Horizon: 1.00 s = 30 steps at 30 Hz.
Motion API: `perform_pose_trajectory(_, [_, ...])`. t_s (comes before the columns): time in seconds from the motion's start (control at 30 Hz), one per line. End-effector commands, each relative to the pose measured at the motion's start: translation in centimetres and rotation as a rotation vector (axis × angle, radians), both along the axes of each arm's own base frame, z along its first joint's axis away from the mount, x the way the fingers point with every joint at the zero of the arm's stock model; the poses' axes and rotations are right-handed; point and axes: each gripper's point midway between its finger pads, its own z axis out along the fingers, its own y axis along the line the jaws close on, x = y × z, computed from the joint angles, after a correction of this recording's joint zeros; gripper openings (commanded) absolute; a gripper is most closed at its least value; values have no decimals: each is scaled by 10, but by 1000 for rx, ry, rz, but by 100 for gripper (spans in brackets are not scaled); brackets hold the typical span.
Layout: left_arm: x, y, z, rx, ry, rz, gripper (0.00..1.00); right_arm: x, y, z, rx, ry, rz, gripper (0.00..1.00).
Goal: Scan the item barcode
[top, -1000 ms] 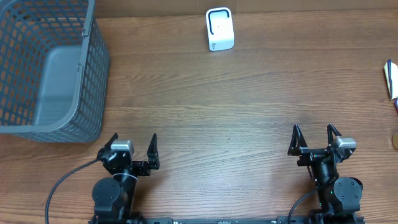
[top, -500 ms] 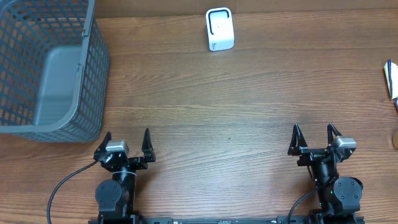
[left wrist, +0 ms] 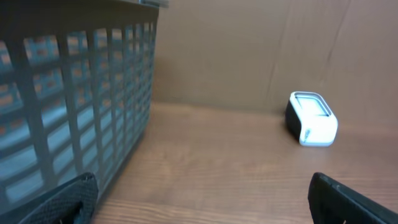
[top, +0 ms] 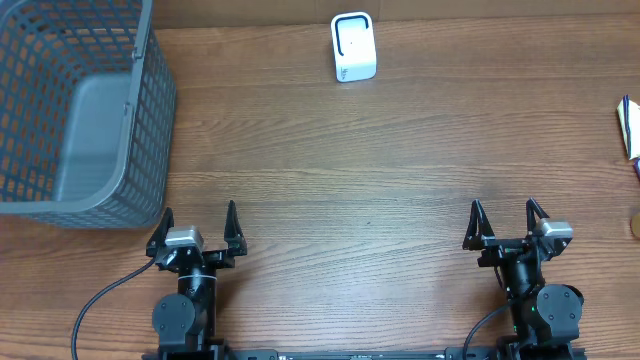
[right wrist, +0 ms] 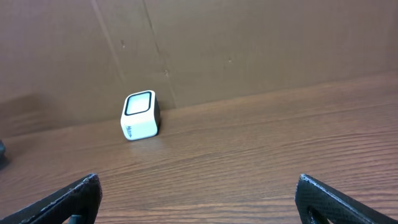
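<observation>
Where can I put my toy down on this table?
The wide bare wood in the middle is free: right of the grey basket, between the white scanner and the left claw and right claw. The far-right edge has an item; the basket fills the left corner.

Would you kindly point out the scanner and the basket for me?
scanner (top: 353, 47), overhead view, on its top face.
basket (top: 155, 120), overhead view, on its right mesh wall.

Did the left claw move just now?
Yes. The left claw swung left, closer to the gray basket corner, and straightened out.
</observation>
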Motion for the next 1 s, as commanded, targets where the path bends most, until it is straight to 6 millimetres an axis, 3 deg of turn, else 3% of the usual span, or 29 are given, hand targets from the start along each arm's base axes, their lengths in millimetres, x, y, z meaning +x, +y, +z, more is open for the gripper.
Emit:
perform_pose_trajectory(0.0, [-1, 5, -20, 55, 79, 26, 100, 0, 0, -2, -5, -5, -1, 100])
perform_pose_trajectory(0.97, [-2, 10, -20, 88, 83, 38, 100, 0, 0, -2, -5, -5, -1, 100])
